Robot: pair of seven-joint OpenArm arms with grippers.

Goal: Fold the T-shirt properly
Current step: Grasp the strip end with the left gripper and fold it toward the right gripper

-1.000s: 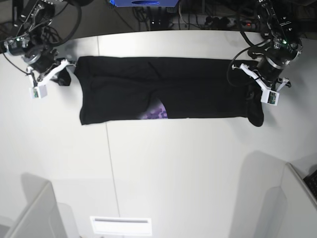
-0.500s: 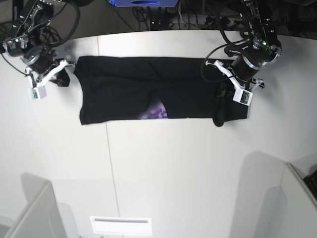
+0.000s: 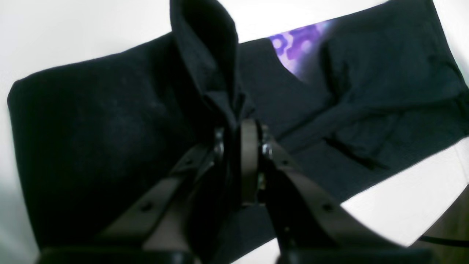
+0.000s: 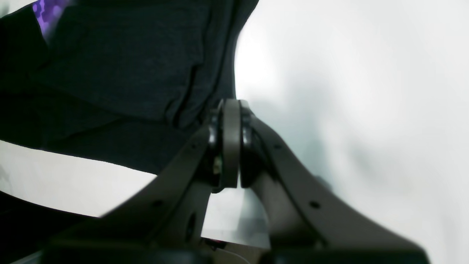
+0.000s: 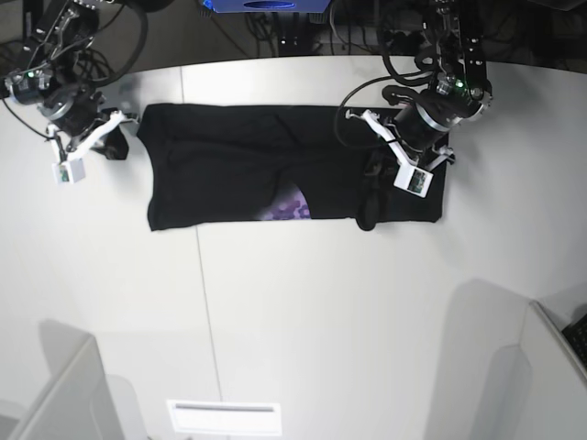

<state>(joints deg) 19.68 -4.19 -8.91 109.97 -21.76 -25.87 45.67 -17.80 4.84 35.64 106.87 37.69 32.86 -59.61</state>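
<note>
**Shirt end lifted over the body, one arm at each end**

Left wrist view: the left gripper [image 3: 238, 146] has its fingers pinched on a fold of the black T-shirt [image 3: 110, 128], and the held fabric rises in a ridge above the fingertips. The rest of the shirt lies flat on the white table [image 3: 395, 205], with a purple print [image 3: 293, 47] showing in an opening.

Right wrist view: the right gripper [image 4: 231, 146] has its fingers pressed together at the shirt's edge [image 4: 121, 66]; whether any cloth is between them cannot be told.

Base view: the T-shirt [image 5: 229, 170] lies stretched across the far part of the table [image 5: 321, 312]. The left gripper [image 5: 381, 183] hangs over the shirt's end with dark cloth drooping from it; the right gripper [image 5: 110, 137] sits just beside the opposite end.
</note>
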